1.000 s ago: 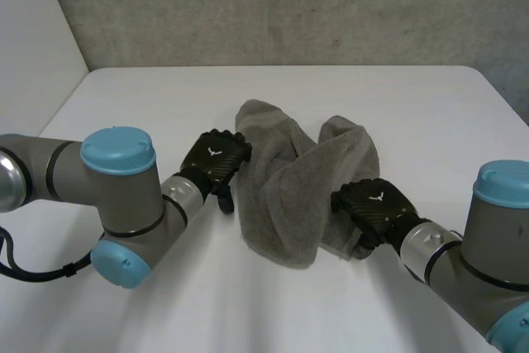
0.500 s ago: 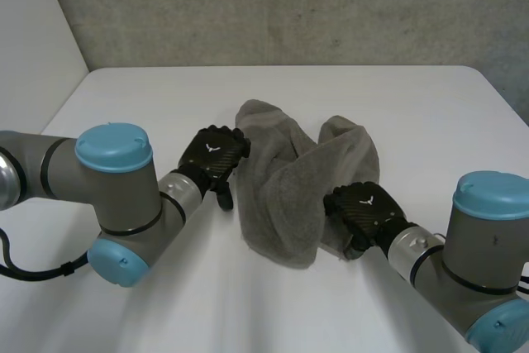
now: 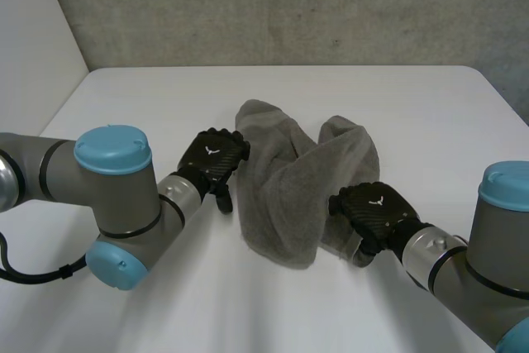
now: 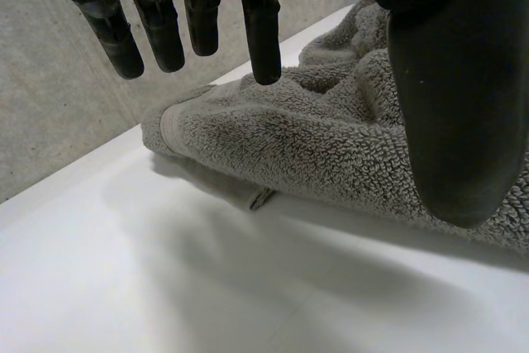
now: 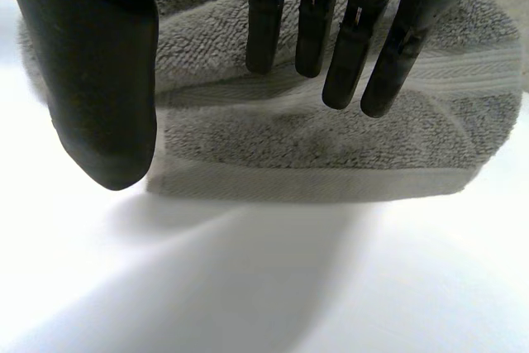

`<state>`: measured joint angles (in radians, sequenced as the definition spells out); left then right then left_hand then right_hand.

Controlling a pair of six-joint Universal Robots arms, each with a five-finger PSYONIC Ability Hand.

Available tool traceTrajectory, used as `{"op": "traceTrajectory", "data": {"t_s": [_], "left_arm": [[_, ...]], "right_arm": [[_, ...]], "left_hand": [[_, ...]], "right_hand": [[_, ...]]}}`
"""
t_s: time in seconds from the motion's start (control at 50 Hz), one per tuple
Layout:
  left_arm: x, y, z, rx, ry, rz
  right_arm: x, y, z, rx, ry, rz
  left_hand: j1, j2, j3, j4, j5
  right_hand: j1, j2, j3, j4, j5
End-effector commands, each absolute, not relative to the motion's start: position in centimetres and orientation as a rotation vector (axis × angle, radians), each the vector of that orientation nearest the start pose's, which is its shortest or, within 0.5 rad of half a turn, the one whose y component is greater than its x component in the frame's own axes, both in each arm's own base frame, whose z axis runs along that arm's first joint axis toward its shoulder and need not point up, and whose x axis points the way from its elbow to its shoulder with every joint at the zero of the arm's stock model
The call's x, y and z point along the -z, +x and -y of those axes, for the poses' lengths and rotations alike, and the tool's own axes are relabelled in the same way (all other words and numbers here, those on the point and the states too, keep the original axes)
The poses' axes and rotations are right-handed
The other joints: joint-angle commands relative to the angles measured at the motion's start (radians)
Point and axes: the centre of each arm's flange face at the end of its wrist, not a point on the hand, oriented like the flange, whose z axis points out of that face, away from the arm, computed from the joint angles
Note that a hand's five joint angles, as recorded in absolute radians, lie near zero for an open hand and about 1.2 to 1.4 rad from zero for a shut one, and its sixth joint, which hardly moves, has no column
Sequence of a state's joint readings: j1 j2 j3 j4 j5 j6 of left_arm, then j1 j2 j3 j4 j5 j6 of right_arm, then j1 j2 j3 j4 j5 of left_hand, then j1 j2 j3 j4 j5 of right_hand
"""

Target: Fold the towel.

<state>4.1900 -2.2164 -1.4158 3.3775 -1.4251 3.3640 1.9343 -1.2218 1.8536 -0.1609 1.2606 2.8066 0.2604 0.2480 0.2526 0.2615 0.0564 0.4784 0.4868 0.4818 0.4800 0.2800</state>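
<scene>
Towel (image 3: 302, 192): one, bunched, between your two hands.
Left hand (image 3: 213, 157): spread, empty, beside it.
Right hand (image 3: 374, 211): spread, empty, at its edge.

The white table (image 3: 397, 105) carries a single grey towel (image 3: 285, 183), crumpled in loose folds between the two hands. In the left wrist view, a banded corner of it lies flat on the table just past the left hand's straight fingers (image 4: 261, 31). In the right wrist view, a folded, banded edge lies under the right hand's straight fingers (image 5: 266, 26), with bare table on the palm side.
</scene>
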Motion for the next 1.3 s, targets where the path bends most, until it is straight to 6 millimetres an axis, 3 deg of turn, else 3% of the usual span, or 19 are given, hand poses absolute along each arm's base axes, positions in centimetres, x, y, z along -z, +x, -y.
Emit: {"op": "traceTrajectory", "data": {"t_s": [0.02,0.64,0.7,0.74,0.88,1.02,1.1,1.16,1.3], "left_arm": [[-14.0,-32.5,27.5,2.063,1.142,-2.502],[-14.0,-32.5,27.5,2.061,1.143,-2.505],[-13.9,-32.5,27.4,2.059,1.144,-2.507],[-14.0,-32.5,27.4,2.061,1.143,-2.505],[-14.2,-32.5,27.4,2.068,1.142,-2.501],[-14.3,-32.4,27.4,2.072,1.141,-2.498],[-14.2,-32.5,27.4,2.072,1.143,-2.496],[-14.2,-32.5,27.4,2.072,1.143,-2.496],[-14.4,-32.7,27.9,2.097,1.144,-2.474]], "right_arm": [[-13.0,25.1,21.7,1.437,-1.054,-2.214],[-11.0,26.2,23.6,1.497,-1.073,-2.166],[-11.0,26.2,23.6,1.495,-1.073,-2.166],[-11.1,26.3,23.7,1.502,-1.071,-2.162],[-11.4,26.4,24.0,1.516,-1.060,-2.151],[-11.9,26.4,24.2,1.532,-1.053,-2.140],[-12.8,26.1,24.5,1.562,-1.041,-2.131],[-14.6,25.6,24.8,1.626,-1.023,-2.106],[-17.8,20.3,28.7,1.814,-0.879,-2.181]], "left_hand": [[-0.035,-0.023,-0.027,-0.036,-0.006],[-0.041,-0.029,-0.033,-0.042,-0.012],[-0.041,-0.029,-0.033,-0.042,-0.012],[-0.041,-0.029,-0.033,-0.042,-0.012],[-0.044,-0.032,-0.036,-0.045,-0.014],[-0.044,-0.032,-0.036,-0.045,-0.014],[-0.044,-0.032,-0.036,-0.045,-0.014],[-0.044,-0.032,-0.036,-0.045,-0.014],[-0.047,-0.034,-0.039,-0.048,-0.017]], "right_hand": [[-0.026,-0.035,-0.030,-0.028,-0.003],[0.100,0.091,0.096,0.098,0.124],[0.194,0.185,0.190,0.192,0.218],[0.398,0.390,0.395,0.397,0.422],[0.792,0.783,0.788,0.790,0.816],[0.918,0.909,0.914,0.916,0.942],[0.918,0.909,0.914,0.916,0.942],[0.918,0.909,0.914,0.916,0.942],[0.918,0.909,0.914,0.916,0.942]]}}
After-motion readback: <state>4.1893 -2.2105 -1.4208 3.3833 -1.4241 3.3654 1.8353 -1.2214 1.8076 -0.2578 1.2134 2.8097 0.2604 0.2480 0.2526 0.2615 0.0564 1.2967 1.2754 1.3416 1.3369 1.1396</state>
